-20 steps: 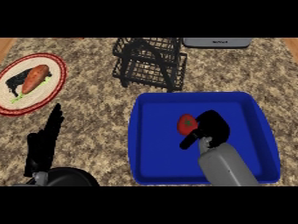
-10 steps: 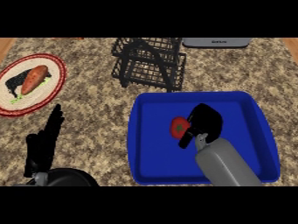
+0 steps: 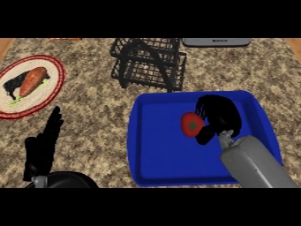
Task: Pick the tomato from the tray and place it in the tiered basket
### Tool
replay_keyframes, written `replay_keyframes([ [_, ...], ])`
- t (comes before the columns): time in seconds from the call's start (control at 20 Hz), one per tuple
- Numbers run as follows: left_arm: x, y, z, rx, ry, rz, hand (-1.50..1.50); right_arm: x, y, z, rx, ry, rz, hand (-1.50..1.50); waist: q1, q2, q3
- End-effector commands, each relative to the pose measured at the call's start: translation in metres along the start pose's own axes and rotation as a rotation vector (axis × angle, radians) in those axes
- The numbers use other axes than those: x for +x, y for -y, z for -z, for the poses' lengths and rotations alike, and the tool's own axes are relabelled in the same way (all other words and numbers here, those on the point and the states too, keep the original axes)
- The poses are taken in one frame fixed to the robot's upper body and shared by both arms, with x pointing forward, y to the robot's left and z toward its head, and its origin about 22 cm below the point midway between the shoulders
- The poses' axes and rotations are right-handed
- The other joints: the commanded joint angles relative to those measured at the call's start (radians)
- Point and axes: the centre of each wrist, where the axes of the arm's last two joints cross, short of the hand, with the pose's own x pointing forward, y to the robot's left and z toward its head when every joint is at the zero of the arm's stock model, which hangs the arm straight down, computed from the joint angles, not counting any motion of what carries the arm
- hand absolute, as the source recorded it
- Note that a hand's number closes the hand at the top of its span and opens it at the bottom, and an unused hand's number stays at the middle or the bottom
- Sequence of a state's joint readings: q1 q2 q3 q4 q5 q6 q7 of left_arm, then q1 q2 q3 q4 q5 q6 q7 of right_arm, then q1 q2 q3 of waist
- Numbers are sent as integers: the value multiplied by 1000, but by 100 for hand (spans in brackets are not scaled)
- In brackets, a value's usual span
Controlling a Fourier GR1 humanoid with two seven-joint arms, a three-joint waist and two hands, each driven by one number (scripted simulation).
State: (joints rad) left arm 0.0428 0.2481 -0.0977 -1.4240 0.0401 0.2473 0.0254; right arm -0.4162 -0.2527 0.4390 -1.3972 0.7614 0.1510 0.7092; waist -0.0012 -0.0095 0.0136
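We see the right hand (image 3: 216,115) with fingers curled round the tomato (image 3: 191,124) in the blue tray (image 3: 154,150); the left hand (image 3: 43,145) rests open at near left.

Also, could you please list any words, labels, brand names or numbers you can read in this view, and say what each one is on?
No text can be read here.
Grey appliance at the counter's far edge: a small dark mark on its front, too blurred to read.
Blue tray, tomato, black tiered basket and plate: no writing visible.
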Motion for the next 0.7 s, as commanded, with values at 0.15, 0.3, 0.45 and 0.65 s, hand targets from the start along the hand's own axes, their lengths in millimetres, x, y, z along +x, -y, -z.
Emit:
replay_keyframes([
  [0.15, -25, 21, -15, -8, -101, -43, 0, 0, 84, -41, -211, 125, 301, 150, -38, -2, -15],
  [0.3, -15, 17, -17, -19, -101, -45, 0, 13, 124, -71, -323, 169, 417, 150, -34, -6, -15],
  [0.45, -9, 22, -16, -25, -74, -47, 0, 11, 161, -97, -467, 254, 367, 150, -20, -2, -14],
  [0.65, -1, 27, -15, -42, -73, -43, 0, 21, 199, -113, -503, 229, 291, 150, 2, 5, -15],
])
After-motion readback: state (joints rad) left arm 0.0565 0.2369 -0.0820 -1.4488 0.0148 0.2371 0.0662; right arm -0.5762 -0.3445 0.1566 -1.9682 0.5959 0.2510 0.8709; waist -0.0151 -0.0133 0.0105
